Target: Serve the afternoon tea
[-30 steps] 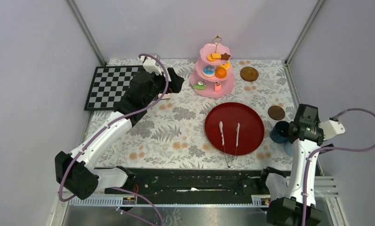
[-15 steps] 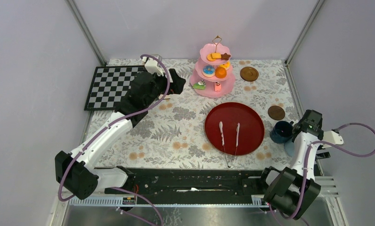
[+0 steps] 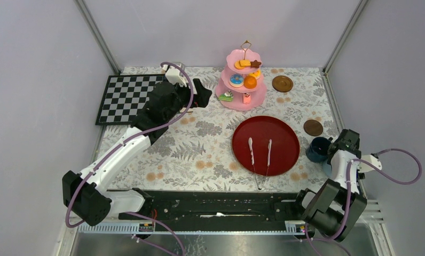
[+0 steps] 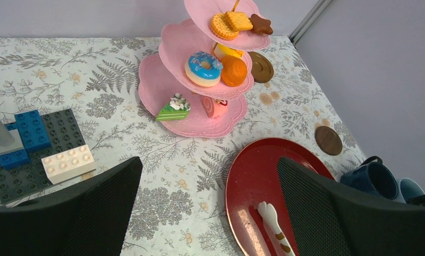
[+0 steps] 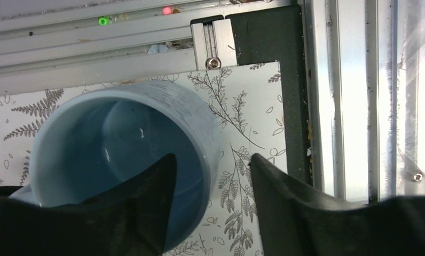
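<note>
The pink three-tier stand (image 3: 244, 80) stands at the back with toy sweets on it: a blue donut (image 4: 203, 68), biscuits (image 4: 230, 23) and a green cake piece (image 4: 172, 111). My left gripper (image 3: 199, 94) hangs open and empty left of the stand (image 4: 199, 114). A dark blue cup (image 3: 317, 149) stands right of the red tray. My right gripper (image 5: 210, 176) is open over a light blue cup (image 5: 119, 154), one finger inside the rim and one outside. Brown saucers lie at the back right (image 3: 282, 83) and by the dark cup (image 3: 313, 127).
The dark red tray (image 3: 265, 145) holds white tongs (image 3: 259, 154). A checkerboard (image 3: 126, 96) lies at the back left. Toy building blocks (image 4: 34, 149) sit on a dark plate near the left gripper. The metal frame rail (image 5: 349, 96) runs close beside the light blue cup.
My right arm has folded down and back toward the near right corner, bringing its gripper low over the light blue cup. My left arm has barely moved.
</note>
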Controlling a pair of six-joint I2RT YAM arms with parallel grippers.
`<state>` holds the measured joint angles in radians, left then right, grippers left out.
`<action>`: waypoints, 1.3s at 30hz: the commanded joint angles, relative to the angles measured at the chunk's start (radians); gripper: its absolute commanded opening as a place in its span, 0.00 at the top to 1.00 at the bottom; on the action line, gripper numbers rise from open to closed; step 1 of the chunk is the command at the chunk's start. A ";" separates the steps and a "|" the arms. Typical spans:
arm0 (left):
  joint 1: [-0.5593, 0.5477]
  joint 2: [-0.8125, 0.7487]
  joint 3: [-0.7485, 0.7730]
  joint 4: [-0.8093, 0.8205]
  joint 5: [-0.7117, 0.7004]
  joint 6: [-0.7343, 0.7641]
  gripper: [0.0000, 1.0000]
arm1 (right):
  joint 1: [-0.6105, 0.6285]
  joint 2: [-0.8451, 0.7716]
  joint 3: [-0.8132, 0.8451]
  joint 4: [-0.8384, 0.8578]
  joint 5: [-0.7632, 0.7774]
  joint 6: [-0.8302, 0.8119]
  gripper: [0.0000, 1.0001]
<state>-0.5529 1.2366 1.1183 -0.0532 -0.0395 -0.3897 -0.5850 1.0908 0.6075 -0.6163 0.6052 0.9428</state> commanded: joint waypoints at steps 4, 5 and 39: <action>-0.007 -0.019 0.010 0.038 0.017 -0.007 0.01 | -0.004 -0.003 0.004 -0.051 0.162 0.070 0.64; -0.007 -0.019 0.011 0.038 0.019 -0.009 0.01 | -0.004 -0.015 0.011 -0.071 0.180 0.083 0.70; -0.024 0.007 0.019 0.024 0.001 0.008 0.01 | 0.162 0.058 0.349 0.850 -0.918 -0.393 1.00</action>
<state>-0.5743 1.2373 1.1183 -0.0544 -0.0231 -0.4000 -0.4873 1.0065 0.8700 -0.1356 -0.0082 0.5491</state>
